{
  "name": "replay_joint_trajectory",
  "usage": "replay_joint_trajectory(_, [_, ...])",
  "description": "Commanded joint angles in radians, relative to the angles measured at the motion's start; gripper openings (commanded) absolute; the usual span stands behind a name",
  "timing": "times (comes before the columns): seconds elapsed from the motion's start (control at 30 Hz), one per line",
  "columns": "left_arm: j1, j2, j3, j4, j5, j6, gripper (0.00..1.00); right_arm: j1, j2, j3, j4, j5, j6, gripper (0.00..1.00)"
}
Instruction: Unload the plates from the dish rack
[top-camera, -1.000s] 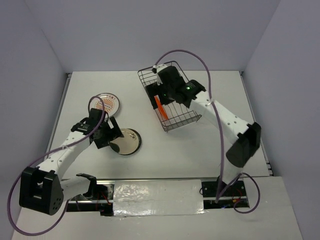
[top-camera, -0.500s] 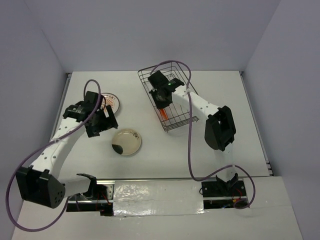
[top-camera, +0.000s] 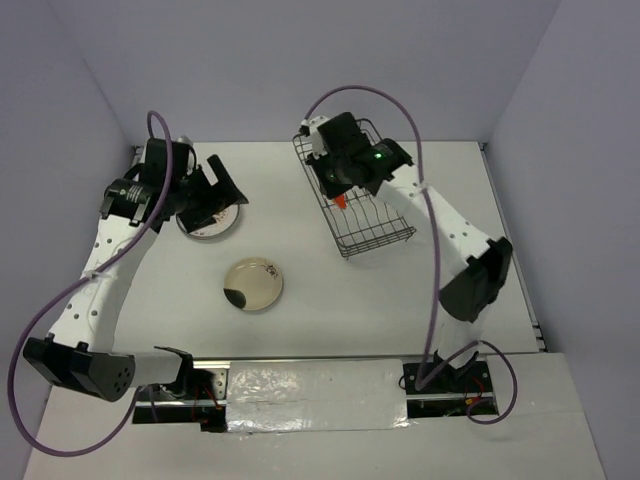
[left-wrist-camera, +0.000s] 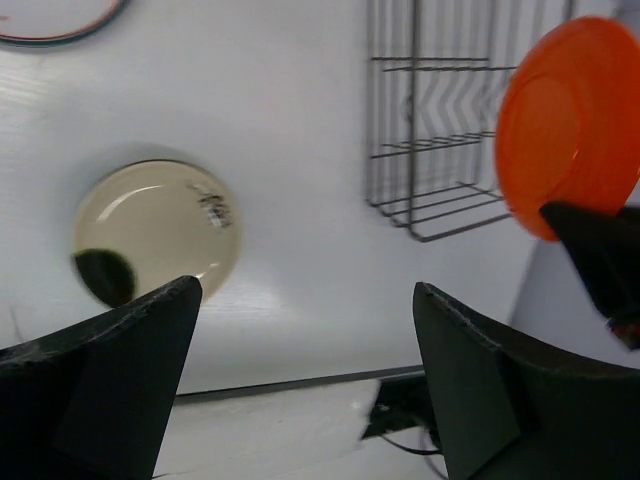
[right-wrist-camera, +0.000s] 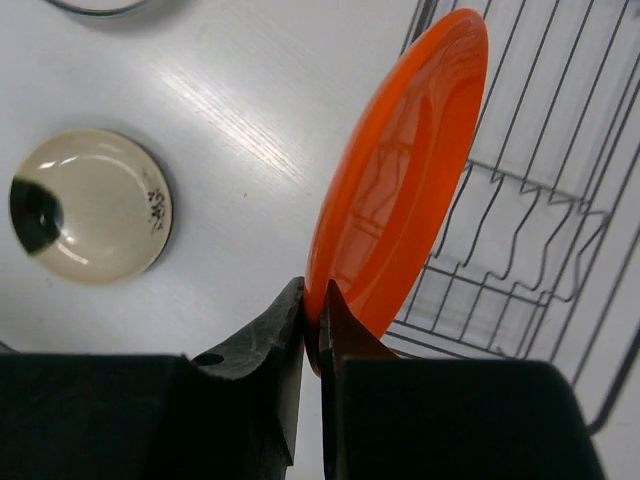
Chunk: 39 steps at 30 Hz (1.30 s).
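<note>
- The left pincer (top-camera: 212, 192) has swung off the cream plate it was hovering over a second ago. Now it's up at the far side, jaws spread as wide as they go, nothing in them.
- Right under that pincer is the patterned plate (top-camera: 212, 225), flat on the table (top-camera: 330, 300). The cream plate (top-camera: 253, 283) sits well back from it toward the arm bases, also flat. So two are already out.
- The right pincer (right-wrist-camera: 312, 300) is the big change: wide open a second ago, now pinched nearly closed on the upper rim of the orange plate (right-wrist-camera: 400, 180), which hangs on edge down from its tips.
- The rack (top-camera: 372, 225) lies just under and beyond that pincer, and it's scooted a bit too. The plate looks lifted off the wires, so I'd guess only the carry and set-down are left. Can't spot another plate in the part of the rack that shows.
</note>
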Motion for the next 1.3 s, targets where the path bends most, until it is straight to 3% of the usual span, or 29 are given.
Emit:
replay_joint_trajectory(0.0, [-0.001,0.025,0.058,0.131,0.21,-0.175,1.0,0.042,-0.197,-0.042,-0.022,-0.143,-0.256,0.1])
replay_joint_trajectory(0.1, [-0.001,0.003,-0.02,0.272,0.326,-0.346,1.0,0.157,-0.307,-0.151,0.018,-0.15,-0.445,0.04])
replay_joint_trajectory(0.2, [-0.006,-0.009,-0.076,0.405,0.409,-0.459,1.0,0.298,-0.343,-0.231,0.039,-0.007,-0.561,0.0])
replay_joint_trajectory(0.4, [-0.006,-0.024,-0.068,0.331,0.401,-0.44,0.99,0.412,-0.263,-0.131,0.016,0.157,-0.61,0.0])
replay_joint_trajectory(0.57, [-0.006,-0.061,-0.154,0.298,0.383,-0.401,0.97,0.481,-0.188,-0.061,0.041,0.258,-0.637,0.0])
replay_joint_trajectory(0.6, [-0.004,-0.066,-0.168,0.296,0.383,-0.394,0.93,0.491,-0.177,-0.053,0.07,0.321,-0.639,0.0])
replay_joint_trajectory(0.67, [-0.006,-0.078,-0.189,0.256,0.358,-0.354,0.7,0.496,-0.156,-0.05,0.107,0.381,-0.639,0.0])
replay_joint_trajectory(0.7, [-0.006,-0.083,-0.195,0.238,0.348,-0.34,0.57,0.502,-0.151,-0.047,0.116,0.41,-0.642,0.0])
replay_joint_trajectory(0.73, [-0.003,-0.087,-0.211,0.222,0.335,-0.314,0.37,0.502,-0.15,-0.048,0.128,0.418,-0.642,0.0])
replay_joint_trajectory(0.77, [-0.004,-0.087,-0.22,0.201,0.322,-0.302,0.34,0.508,-0.15,-0.053,0.14,0.417,-0.642,0.0])
replay_joint_trajectory(0.8, [-0.003,-0.089,-0.231,0.198,0.317,-0.274,0.16,0.516,-0.156,-0.058,0.147,0.417,-0.639,0.0])
replay_joint_trajectory(0.83, [-0.001,-0.086,-0.241,0.19,0.311,-0.26,0.05,0.522,-0.157,-0.062,0.153,0.414,-0.638,0.08])
replay_joint_trajectory(0.87, [-0.001,-0.083,-0.241,0.157,0.28,-0.247,0.0,0.524,-0.162,-0.073,0.157,0.406,-0.613,0.27])
replay_joint_trajectory(0.9, [0.001,-0.084,-0.244,0.15,0.26,-0.205,0.0,0.524,-0.177,-0.079,0.156,0.389,-0.592,0.53])
replay_joint_trajectory(0.93, [0.001,-0.092,-0.248,0.143,0.23,-0.181,0.0,0.521,-0.192,-0.093,0.162,0.368,-0.566,0.99])
replay_joint_trajectory(1.0, [0.001,-0.125,-0.284,0.127,0.111,-0.1,0.0,0.486,-0.287,-0.201,0.232,0.328,-0.472,1.0])
replay_joint_trajectory(1.17, [0.005,-0.222,-0.508,0.228,0.033,0.02,0.0,0.289,-0.537,-0.473,0.416,0.104,-0.095,1.0])
replay_joint_trajectory(1.27, [0.007,-0.291,-0.68,0.365,0.053,0.018,0.12,0.242,-0.685,-0.591,0.467,0.07,-0.036,1.0])
